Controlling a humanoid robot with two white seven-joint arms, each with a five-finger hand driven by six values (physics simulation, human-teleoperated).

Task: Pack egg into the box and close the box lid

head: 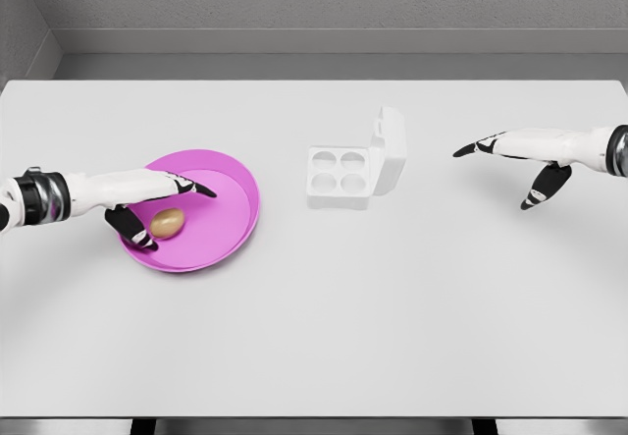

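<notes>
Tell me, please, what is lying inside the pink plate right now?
One brown egg lies in the plate, with the left robot hand open around it. Whatever sits beneath the hand and egg is covered from view.

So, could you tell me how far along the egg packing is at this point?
Nothing is packed yet. The box stands open, lid up, and its four cups look empty. The egg lies in the pink plate. In hand: the left hand is over the plate, fingers spread around the egg but not visibly closed on it. The right hand hovers open, right of the box. Left: grasp, place, close the lid.
</notes>
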